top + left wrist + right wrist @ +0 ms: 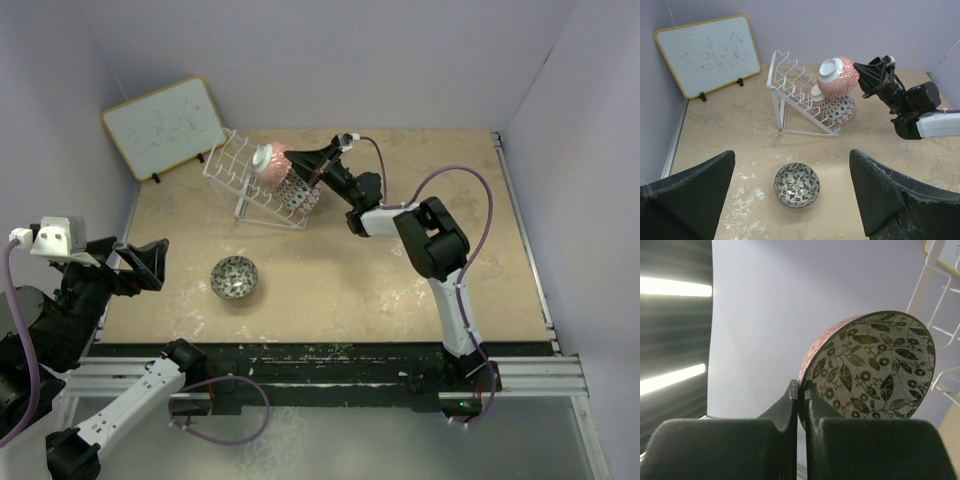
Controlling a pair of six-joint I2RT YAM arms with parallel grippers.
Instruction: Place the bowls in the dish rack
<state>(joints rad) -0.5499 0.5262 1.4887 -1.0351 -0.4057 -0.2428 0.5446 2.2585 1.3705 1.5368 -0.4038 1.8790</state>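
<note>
My right gripper (298, 160) is shut on the rim of the pink-red bowl (271, 162) and holds it tilted over the top of the white wire dish rack (250, 180). In the right wrist view the fingers (790, 405) pinch the bowl's rim (875, 365), whose inside has a black leaf pattern. In the left wrist view the bowl (838, 77) sits above another patterned bowl (840, 110) lodged low in the rack (790, 85). A grey-black bowl (234, 278) stands upright on the table. My left gripper (150, 262) is open and empty, hovering near it (796, 184).
A wood-framed whiteboard (165, 125) leans against the back left wall, just left of the rack. Purple walls close the table on the left, back and right. The right arm (430, 240) stretches across the middle right of the table.
</note>
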